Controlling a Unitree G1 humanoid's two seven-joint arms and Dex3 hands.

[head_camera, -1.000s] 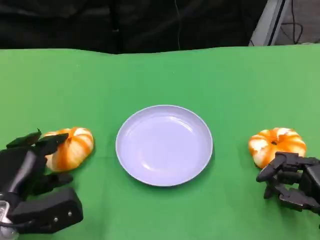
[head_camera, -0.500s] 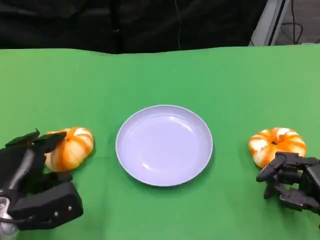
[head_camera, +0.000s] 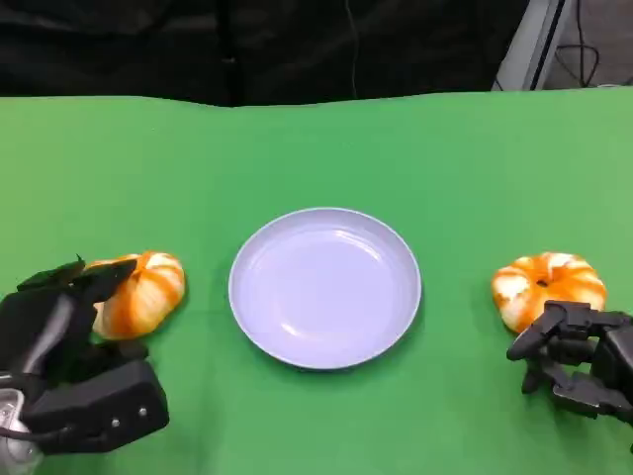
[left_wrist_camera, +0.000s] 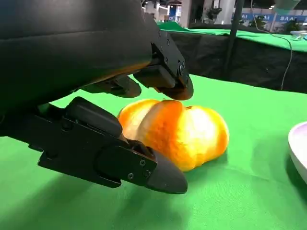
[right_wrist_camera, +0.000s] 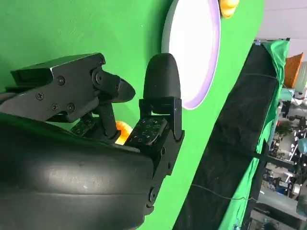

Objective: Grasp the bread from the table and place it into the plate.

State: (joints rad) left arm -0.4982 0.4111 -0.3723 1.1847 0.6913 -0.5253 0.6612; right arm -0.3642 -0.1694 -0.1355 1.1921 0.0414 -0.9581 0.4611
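An orange-and-white striped bread (head_camera: 143, 292) lies on the green table left of the pale lilac plate (head_camera: 326, 287). My left hand (head_camera: 59, 336) sits beside it with its fingers spread; in the left wrist view the fingers (left_wrist_camera: 163, 76) arch over the top of the bread (left_wrist_camera: 182, 134) while the thumb (left_wrist_camera: 120, 163) lies low in front, and the bread rests on the cloth. A second bread (head_camera: 549, 282) lies right of the plate. My right hand (head_camera: 579, 366) hovers just in front of it, fingers bent and holding nothing.
The green cloth ends at a dark backdrop behind the table edge (head_camera: 316, 99). In the right wrist view my right hand (right_wrist_camera: 96, 143) has the plate (right_wrist_camera: 192, 48) beyond its fingers and a sliver of bread (right_wrist_camera: 122, 132) behind them.
My left hand has shifted slightly beside the left bread. Both breads, the plate and my right hand stay where they were.
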